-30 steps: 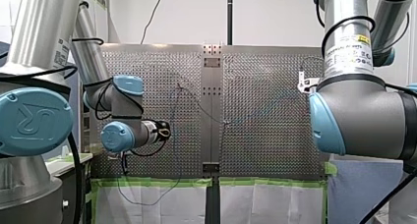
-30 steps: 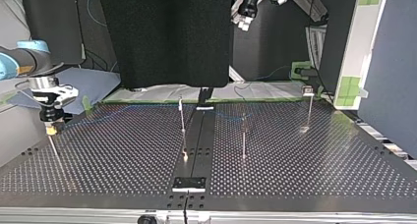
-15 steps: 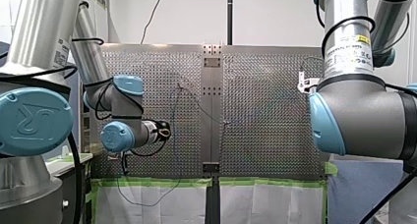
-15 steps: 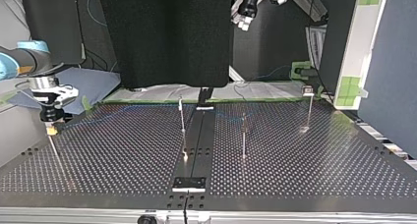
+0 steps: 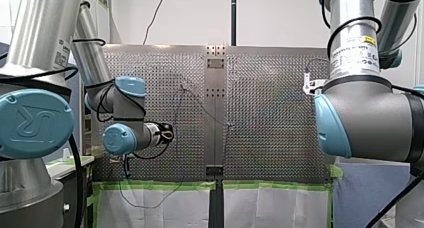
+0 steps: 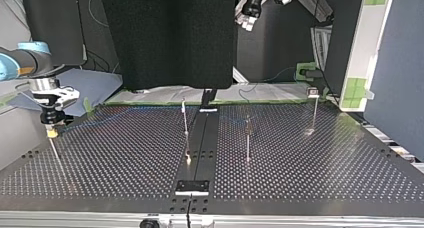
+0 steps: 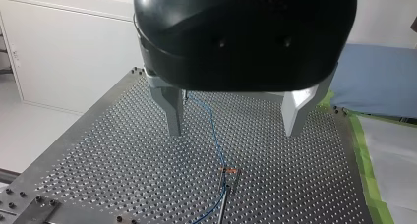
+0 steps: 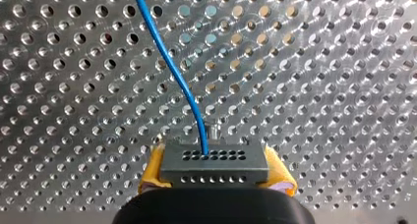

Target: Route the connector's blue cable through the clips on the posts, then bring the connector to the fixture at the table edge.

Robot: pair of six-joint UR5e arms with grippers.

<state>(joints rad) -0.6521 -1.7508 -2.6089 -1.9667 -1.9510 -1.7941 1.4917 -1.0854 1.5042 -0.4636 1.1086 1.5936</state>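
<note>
My right gripper (image 8: 214,179) is shut on the grey connector (image 8: 214,163), which sits between its yellow pads (image 8: 152,170). The blue cable (image 8: 181,80) leaves the connector's top and runs off over the perforated plate. At the top view's left, my right gripper (image 6: 51,131) hangs low over a thin post (image 6: 56,155). From there the cable (image 6: 125,109) stretches past the middle post (image 6: 185,119) to a second post (image 6: 247,139). My left gripper (image 7: 233,117) is open and holds nothing, high above a clip (image 7: 229,170) that carries the cable (image 7: 212,126).
A third post (image 6: 314,111) stands at the top view's right. A dark centre strip (image 6: 200,143) with a small plate (image 6: 192,186) runs to the near edge. Green tape (image 5: 160,185) and white sheets line the table's front. My right arm's elbow (image 5: 367,120) fills the front view's right.
</note>
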